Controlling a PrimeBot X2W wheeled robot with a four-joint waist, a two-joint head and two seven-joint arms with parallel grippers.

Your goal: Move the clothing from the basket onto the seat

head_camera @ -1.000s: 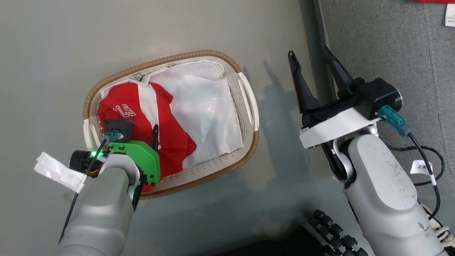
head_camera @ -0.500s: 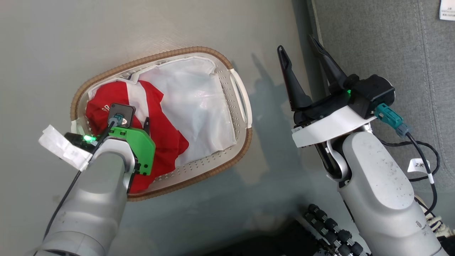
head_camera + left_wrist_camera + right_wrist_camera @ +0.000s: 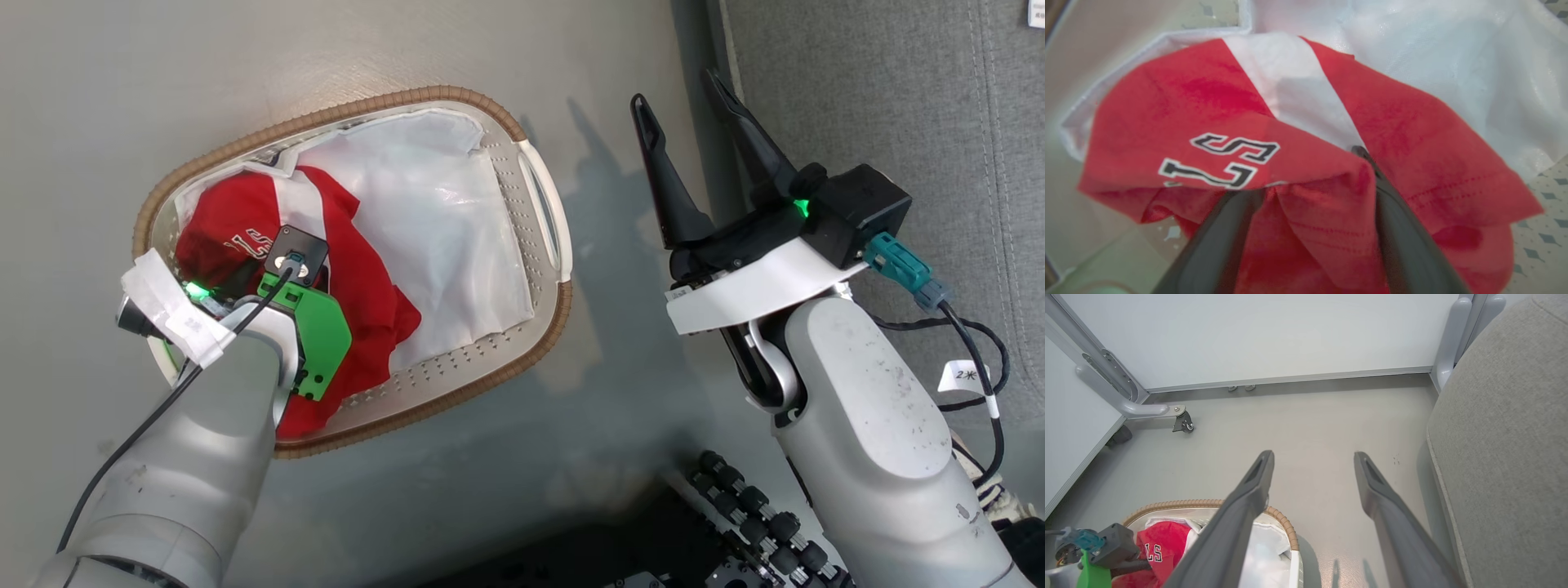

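One grey seat [image 3: 882, 98] runs off the right edge, with open floor [image 3: 163, 73] between it and the one basket [image 3: 367, 104]. One white lining sheet [image 3: 441, 212] covers the basket's right half; one red jersey [image 3: 367, 278] lies bunched in its left. The left hand [image 3: 1306, 175] is sunk in a jersey fold with one fingertip hidden, still open and not gripping it. The right hand [image 3: 676, 88] hangs spread over the floor.

The jersey [image 3: 367, 286] is red with a white stripe and dark, white-edged letters, the perforated basket [image 3: 482, 361] white with a brown rim, the seat [image 3: 882, 98] grey.
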